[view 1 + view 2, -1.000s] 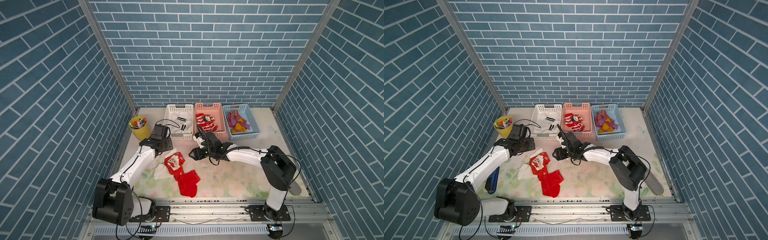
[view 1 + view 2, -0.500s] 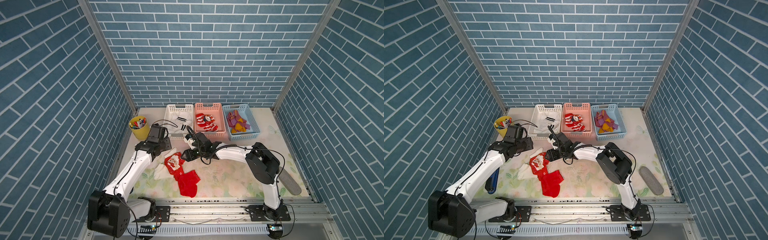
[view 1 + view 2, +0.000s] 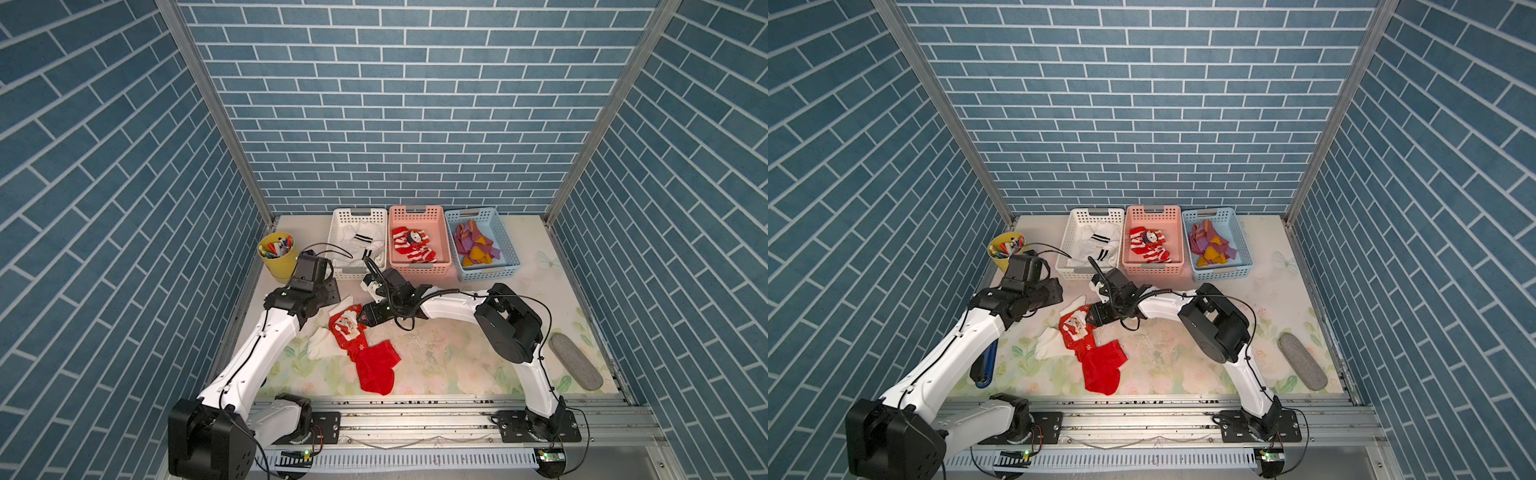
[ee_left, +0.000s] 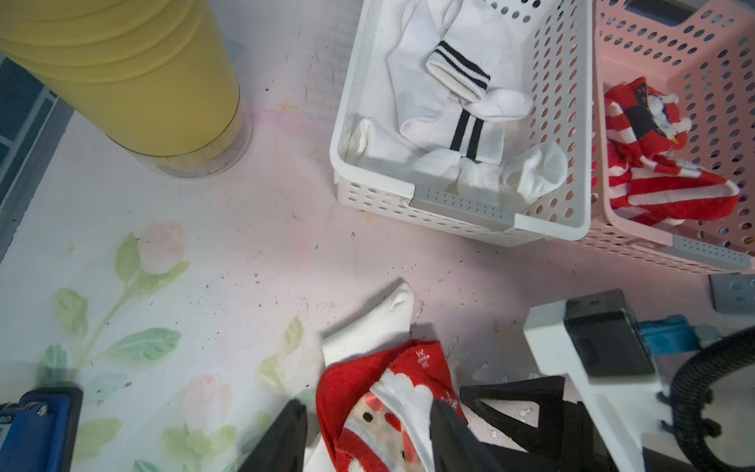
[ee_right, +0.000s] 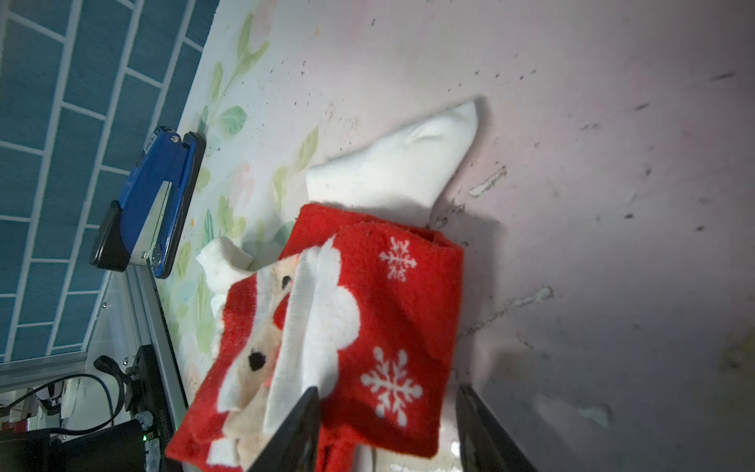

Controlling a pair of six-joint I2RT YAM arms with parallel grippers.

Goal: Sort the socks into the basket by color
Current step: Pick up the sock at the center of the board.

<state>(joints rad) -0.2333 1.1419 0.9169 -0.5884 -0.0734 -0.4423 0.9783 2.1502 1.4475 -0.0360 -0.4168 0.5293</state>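
Note:
A red sock with a Santa picture (image 3: 345,328) lies crumpled on the mat over a white sock (image 3: 322,347). A second red sock (image 3: 376,370) lies just in front of it. My right gripper (image 5: 388,390) is low at the picture sock's right edge (image 3: 365,320), open, with the snowflake cuff (image 5: 392,310) between its fingers. My left gripper (image 4: 369,406) hangs open over the same sock from the far left (image 3: 328,297). White black-banded socks (image 3: 361,241) fill the white basket (image 3: 334,241). Striped red socks (image 3: 411,245) are in the pink basket (image 3: 419,268), and purple-mustard socks (image 3: 473,245) in the blue basket (image 3: 490,270).
A yellow cup of pens (image 3: 279,255) stands at the far left beside the white basket. A blue stapler (image 3: 984,361) lies along the left edge under my left arm. A grey oval pad (image 3: 575,365) lies at the front right.
My right gripper has swung left and down across the mat to the picture sock, and its jaws have narrowed. My left arm has barely shifted.

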